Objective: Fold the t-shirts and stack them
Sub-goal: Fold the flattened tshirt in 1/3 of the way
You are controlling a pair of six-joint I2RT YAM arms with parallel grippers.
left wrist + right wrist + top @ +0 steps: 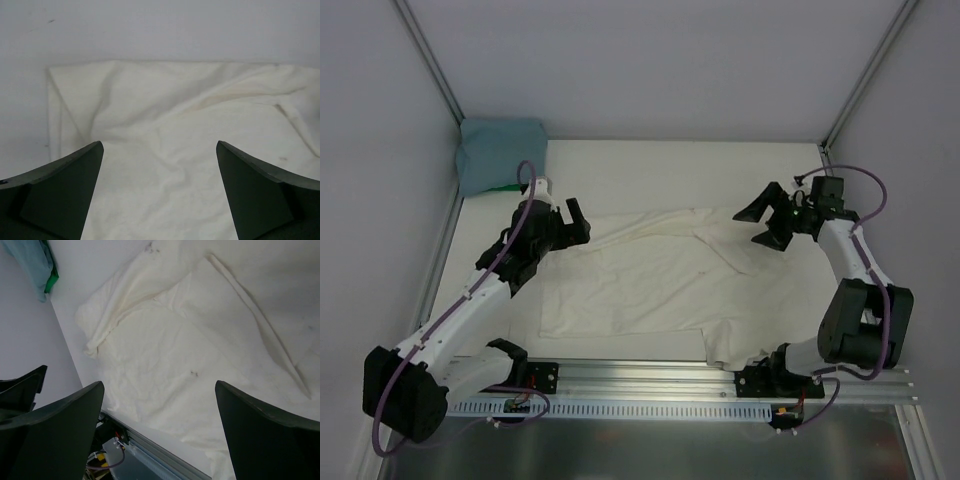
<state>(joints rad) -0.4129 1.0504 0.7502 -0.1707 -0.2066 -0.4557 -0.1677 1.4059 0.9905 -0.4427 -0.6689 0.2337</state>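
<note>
The cream tee (650,280) is lying spread across the middle of the white table (670,170), mostly flat but rumpled. Its far left corner is sitting folded over on itself. A long raised crease is running slantwise across its right part. A loose flap at its near right corner is trailing down to the metal rail (660,385), which is running along the tee's near side.

The left gripper (578,222) is hovering over the cream tee's far left edge, its jaws spread wide with nothing between them. In the left wrist view its dark fingers (60,195) are standing well apart, and only wrinkled cream cloth is showing through the gap. The tips are not touching the cloth.

The right gripper (767,222) is hanging above the cream tee's far right edge. It too is gaping as wide as it goes and gripping nothing. Its wrist camera is looking down along the tee from clearly above it, so this one is standing clear of the cloth.

The teal tee (500,150) is sitting as a compact bundle beyond the cream tee's far left corner. It is well apart from the cream tee and is resting against the grey wall (380,150). A green scrap (505,187) is peeking out at the bundle's edge nearest the cream tee; what it is, I cannot tell.
</note>
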